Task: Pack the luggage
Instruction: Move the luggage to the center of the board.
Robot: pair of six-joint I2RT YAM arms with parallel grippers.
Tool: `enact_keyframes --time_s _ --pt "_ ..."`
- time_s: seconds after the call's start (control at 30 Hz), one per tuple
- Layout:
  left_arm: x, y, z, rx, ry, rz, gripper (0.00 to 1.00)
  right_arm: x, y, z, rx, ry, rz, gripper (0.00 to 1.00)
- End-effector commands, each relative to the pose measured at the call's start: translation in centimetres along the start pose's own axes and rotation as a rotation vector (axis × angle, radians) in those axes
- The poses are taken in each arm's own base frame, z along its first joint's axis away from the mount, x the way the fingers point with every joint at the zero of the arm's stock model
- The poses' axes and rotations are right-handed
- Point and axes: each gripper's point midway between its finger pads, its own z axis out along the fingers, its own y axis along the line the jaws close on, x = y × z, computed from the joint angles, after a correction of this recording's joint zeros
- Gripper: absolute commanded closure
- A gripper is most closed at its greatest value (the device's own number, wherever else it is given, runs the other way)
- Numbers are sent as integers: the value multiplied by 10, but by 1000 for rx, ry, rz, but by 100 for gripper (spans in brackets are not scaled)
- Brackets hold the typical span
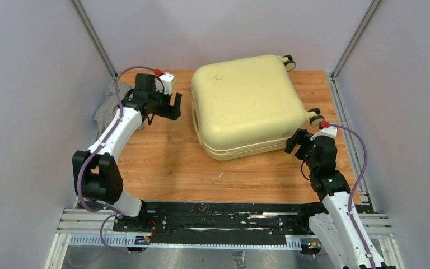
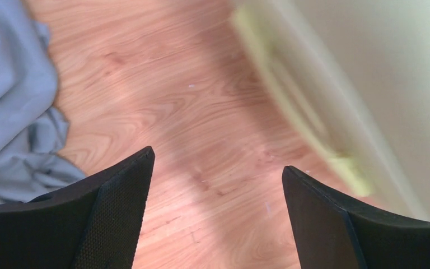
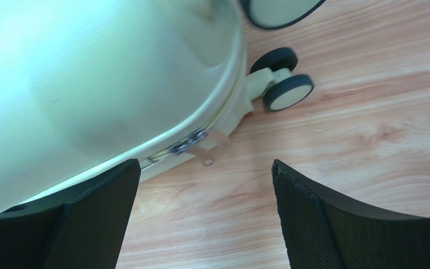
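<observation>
The luggage (image 1: pixel 246 103), a pale-yellow hard-shell suitcase, lies flat and closed on the wooden table, wheels toward the right. My left gripper (image 1: pixel 174 106) hovers open just off its left side, with only bare wood between its fingers; the shell's blurred left edge (image 2: pixel 336 112) shows at the right of the left wrist view. Off the near right corner, my right gripper (image 1: pixel 293 143) is open and holds nothing. In the right wrist view the shell (image 3: pixel 101 84), its metal zipper pulls (image 3: pixel 193 143) and a pair of black-and-cream wheels (image 3: pixel 283 78) lie ahead of the fingers.
A crumpled grey cloth (image 1: pixel 109 106) lies at the table's left edge behind the left arm, also visible as grey cloth (image 2: pixel 11 112) in the left wrist view. Grey walls enclose the table on three sides. The black mounting rail (image 1: pixel 224 218) runs along the near edge.
</observation>
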Motion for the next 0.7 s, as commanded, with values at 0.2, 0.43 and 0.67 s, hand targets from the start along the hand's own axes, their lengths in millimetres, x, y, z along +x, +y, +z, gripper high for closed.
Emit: enact_keyframes --time_s 0.2,0.43,0.67 --pt "40 83 -39 -122 -61 -112 0 -12 -26 12 82 -19 59 9" --pt "78 45 -21 19 -148 -126 0 -6 -54 30 185 -105 -25 3" --pt "114 46 4 2 -173 -110 0 11 -99 43 409 -92 -69 0"
